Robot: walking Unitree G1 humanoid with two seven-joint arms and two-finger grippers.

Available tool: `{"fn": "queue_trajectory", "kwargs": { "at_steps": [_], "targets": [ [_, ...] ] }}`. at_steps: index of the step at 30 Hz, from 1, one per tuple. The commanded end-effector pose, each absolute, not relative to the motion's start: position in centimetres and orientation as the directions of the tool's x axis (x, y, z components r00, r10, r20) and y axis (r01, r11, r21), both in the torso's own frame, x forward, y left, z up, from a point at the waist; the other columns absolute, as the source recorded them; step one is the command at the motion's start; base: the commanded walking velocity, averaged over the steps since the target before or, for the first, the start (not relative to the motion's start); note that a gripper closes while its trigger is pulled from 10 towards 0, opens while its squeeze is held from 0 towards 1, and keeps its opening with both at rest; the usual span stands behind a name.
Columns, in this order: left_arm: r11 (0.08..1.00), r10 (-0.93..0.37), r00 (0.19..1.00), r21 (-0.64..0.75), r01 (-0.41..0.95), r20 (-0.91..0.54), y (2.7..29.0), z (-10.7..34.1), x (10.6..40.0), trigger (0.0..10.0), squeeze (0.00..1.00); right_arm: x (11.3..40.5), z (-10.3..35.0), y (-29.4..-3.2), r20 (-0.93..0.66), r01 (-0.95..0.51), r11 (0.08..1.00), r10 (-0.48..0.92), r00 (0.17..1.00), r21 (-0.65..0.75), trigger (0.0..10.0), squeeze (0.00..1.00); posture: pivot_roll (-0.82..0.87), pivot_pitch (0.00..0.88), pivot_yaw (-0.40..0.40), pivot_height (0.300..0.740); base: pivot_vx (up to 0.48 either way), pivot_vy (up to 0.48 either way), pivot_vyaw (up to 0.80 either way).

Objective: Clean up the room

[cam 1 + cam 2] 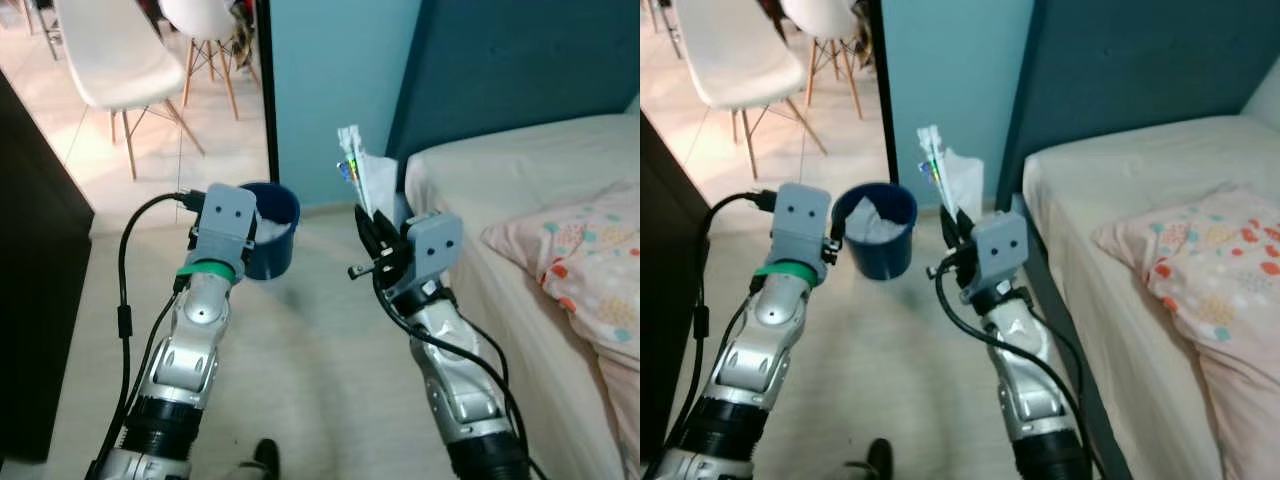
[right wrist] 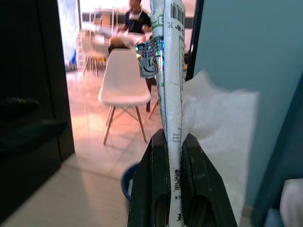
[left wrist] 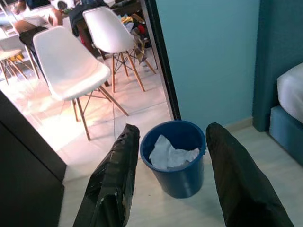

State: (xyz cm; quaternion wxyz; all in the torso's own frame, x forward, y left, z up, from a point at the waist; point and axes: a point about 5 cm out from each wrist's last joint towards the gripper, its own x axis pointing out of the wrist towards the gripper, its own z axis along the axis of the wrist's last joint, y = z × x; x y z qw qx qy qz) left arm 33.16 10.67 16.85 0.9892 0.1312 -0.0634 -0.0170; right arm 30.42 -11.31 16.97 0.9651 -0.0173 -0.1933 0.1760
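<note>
A crumpled white wrapper point(image 2: 171, 71) with green and blue print, a barcode and a QR code (lettering too small to be read) is held upright, pinched between the closed fingers of the right gripper point(image 2: 173, 156) above the floor point(image 1: 320, 360). The left gripper point(image 3: 173, 161) is held wide open and empty, a blue bin point(image 3: 177, 161) containing white paper being seen between its fingers, on the floor by the doorway.
</note>
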Motion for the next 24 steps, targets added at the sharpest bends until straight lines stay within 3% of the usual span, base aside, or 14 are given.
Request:
{"fn": "queue_trajectory", "kwargs": {
  "at_steps": [1,3,24],
  "targets": [
    [0.957,-0.006,0.996,0.289,-0.021,0.093,11.9,16.2,33.2,10.0,0.00,30.3,17.1,-10.4,0.371,-0.364,0.927,0.371,0.851,-0.091,10.0,0.00,-0.10,0.019,0.026,0.738,0.352,0.000,0.72],
    [0.953,0.004,0.996,0.302,-0.031,0.089,12.0,16.1,33.3,10.0,0.00,30.2,17.1,-10.4,0.371,-0.365,0.926,0.373,0.850,-0.094,10.0,0.00,-0.10,0.019,0.026,0.738,0.458,0.000,0.69],
    [0.949,0.000,0.998,0.315,-0.020,0.062,12.1,15.5,33.7,10.0,0.00,30.9,16.4,-12.3,0.338,-0.221,0.974,0.224,0.914,-0.048,10.0,0.00,-0.10,0.027,0.027,0.738,0.461,0.000,0.00]
  ]
}}
